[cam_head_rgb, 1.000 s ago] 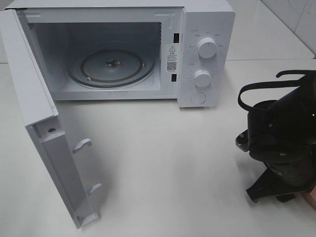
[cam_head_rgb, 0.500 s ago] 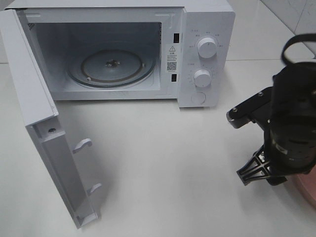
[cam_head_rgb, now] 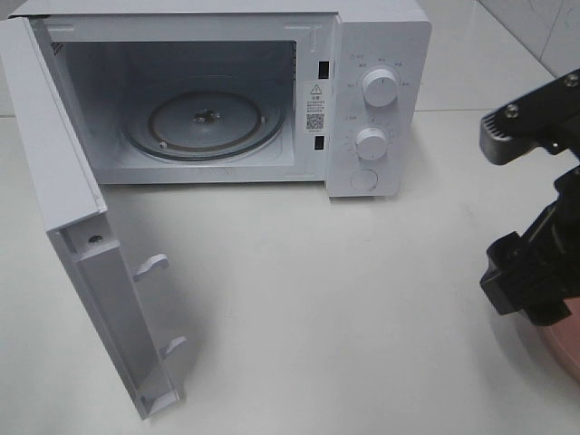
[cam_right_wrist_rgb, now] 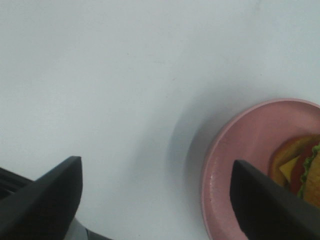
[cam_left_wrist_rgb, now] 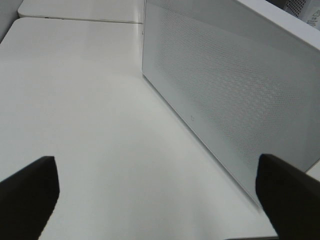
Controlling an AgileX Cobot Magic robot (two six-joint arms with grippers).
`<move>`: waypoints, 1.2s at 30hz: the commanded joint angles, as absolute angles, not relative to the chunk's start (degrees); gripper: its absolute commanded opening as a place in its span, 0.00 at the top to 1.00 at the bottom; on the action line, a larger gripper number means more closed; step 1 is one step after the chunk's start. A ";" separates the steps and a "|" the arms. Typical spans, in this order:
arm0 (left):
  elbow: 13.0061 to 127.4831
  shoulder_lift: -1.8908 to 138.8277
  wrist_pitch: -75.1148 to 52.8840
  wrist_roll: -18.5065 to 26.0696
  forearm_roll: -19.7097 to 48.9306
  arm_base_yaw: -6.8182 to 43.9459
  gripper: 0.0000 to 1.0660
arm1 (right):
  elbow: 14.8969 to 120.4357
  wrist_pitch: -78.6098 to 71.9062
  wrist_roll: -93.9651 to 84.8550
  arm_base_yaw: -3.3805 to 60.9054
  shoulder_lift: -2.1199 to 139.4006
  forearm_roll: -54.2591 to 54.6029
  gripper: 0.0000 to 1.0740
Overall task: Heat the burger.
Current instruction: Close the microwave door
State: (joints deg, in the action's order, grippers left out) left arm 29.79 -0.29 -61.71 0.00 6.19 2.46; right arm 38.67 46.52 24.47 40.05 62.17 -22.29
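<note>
From the high camera, the right gripper (cam_head_rgb: 535,285) hung beside the pink plate (cam_head_rgb: 564,349), far nearer than the left arm. At the right wrist, its jaws gaped empty; the burger (cam_right_wrist_rgb: 302,170) lay off-centre on that plate.
</note>
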 commanded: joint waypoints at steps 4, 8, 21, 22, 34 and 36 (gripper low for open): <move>29.68 -0.46 -61.19 0.00 6.25 2.18 0.06 | 38.79 47.61 15.64 40.22 51.39 -13.58 0.29; 29.68 -0.46 -61.19 0.00 6.25 2.18 0.06 | 38.79 48.76 14.67 40.22 47.96 -12.83 0.29; 29.68 -0.46 -61.19 0.00 6.25 2.18 0.06 | 37.64 54.66 14.73 38.33 34.55 -12.78 0.29; 29.68 -0.46 -61.19 0.00 6.25 2.18 0.06 | 37.64 54.66 14.73 38.33 34.55 -12.78 0.29; 29.68 -0.46 -61.19 0.00 6.25 2.18 0.06 | 30.02 51.34 10.31 20.28 24.47 -7.91 0.29; 29.68 -0.46 -61.19 0.00 6.25 2.18 0.06 | 30.02 51.11 9.51 18.96 23.66 -7.39 0.29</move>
